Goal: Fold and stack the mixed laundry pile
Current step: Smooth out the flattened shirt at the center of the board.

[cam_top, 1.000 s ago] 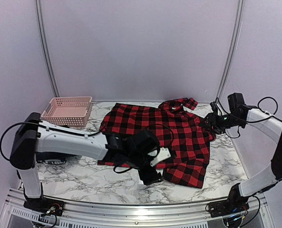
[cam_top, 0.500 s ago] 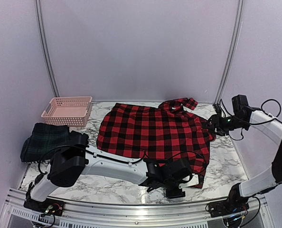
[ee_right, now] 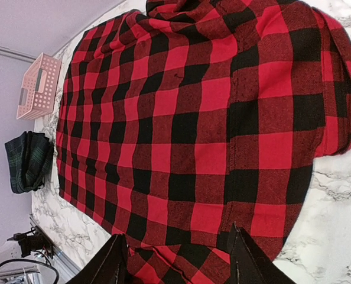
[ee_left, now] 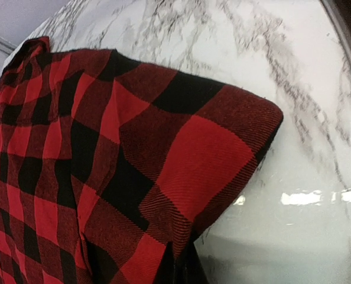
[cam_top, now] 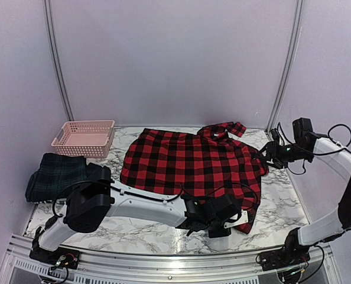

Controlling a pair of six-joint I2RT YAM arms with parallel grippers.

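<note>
one checked shirt [cam_top: 193, 163], one green plaid garment [cam_top: 54, 174], one basket [cam_top: 81, 149].

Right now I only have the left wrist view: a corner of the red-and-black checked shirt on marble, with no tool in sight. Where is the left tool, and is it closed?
Observer: From above, the left tool is shut at the near right corner of the checked shirt, which lies spread out on the table.
Reviewer: Is any other laundry out there?
Observer: Yes. A dark green plaid garment sits in a compact bundle at the table's left edge, just nearer than a pink basket.
</note>
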